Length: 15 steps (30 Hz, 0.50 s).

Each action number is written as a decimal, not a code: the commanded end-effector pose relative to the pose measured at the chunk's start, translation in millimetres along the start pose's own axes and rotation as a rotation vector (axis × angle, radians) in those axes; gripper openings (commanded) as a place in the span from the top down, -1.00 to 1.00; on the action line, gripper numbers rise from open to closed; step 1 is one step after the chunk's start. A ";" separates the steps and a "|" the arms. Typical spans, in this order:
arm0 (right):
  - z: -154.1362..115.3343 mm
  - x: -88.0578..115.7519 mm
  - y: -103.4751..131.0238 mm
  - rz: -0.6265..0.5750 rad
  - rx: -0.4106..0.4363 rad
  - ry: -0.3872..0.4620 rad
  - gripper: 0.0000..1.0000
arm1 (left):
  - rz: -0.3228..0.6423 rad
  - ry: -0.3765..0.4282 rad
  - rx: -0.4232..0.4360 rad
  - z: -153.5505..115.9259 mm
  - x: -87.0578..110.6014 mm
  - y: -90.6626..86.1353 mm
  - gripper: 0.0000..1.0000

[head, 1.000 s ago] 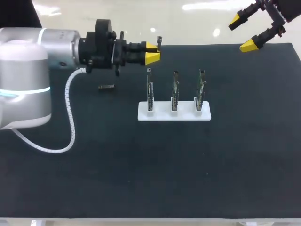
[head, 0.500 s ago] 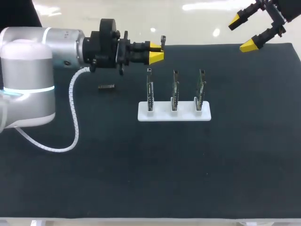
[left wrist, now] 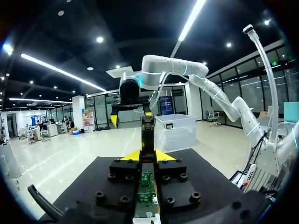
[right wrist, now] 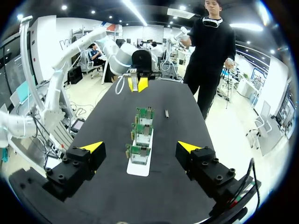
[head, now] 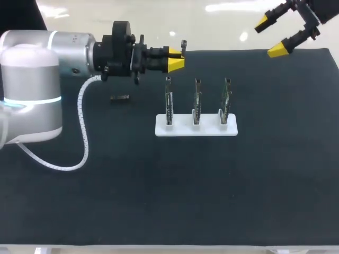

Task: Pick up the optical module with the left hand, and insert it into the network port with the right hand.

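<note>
From overhead, my left gripper (head: pixel 175 63) hangs over the back middle of the black mat (head: pixel 159 201), just behind the leftmost of three upright circuit boards (head: pixel 197 100). The boards stand in a row in a white stand (head: pixel 196 127). The gripper's yellow tips look pressed together, with a small dark piece poking out past them.

The left wrist view settles what that piece is. The optical module (left wrist: pixel 147 133) is pinched between the two tips and stands upright, crosswise to the left gripper (left wrist: pixel 147 156).

My right gripper (head: pixel 270 36) is at the far right corner, well apart from the stand, with its jaws spread wide. Its own camera looks down the row of boards (right wrist: pixel 142 126), which stand ahead of the spread tips of the right gripper (right wrist: pixel 141 148) and between them. The left gripper (right wrist: pixel 137 84) is beyond the far end of the row.

A second module (head: pixel 120 97) lies flat on the mat left of the stand, and the left wrist view misses it. I think each board carries its network port at the top, but that is too small to confirm.
</note>
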State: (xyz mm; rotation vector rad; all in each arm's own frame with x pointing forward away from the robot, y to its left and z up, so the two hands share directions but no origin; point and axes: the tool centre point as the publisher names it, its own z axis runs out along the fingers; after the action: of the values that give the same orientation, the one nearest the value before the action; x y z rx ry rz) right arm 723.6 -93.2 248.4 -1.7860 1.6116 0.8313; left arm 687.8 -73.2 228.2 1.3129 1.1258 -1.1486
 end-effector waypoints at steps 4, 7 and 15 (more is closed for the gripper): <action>31.0 -47.9 -6.4 0.045 0.045 0.007 -1.00 | 0.000 0.000 0.002 0.2 0.2 1.0 1.00; 44.7 -65.6 -8.1 0.043 0.058 0.008 -1.00 | 0.000 0.000 0.002 0.2 0.2 1.0 1.00; 79.9 -106.4 2.0 0.128 0.151 0.013 -1.00 | 0.000 0.000 0.002 0.2 0.2 1.0 1.00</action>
State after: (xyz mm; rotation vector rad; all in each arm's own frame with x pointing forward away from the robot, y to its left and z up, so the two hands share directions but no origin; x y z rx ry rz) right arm 721.1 22.6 282.1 -1.6407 1.7300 0.8250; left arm 687.9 -73.3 228.3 1.3131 1.1257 -1.1488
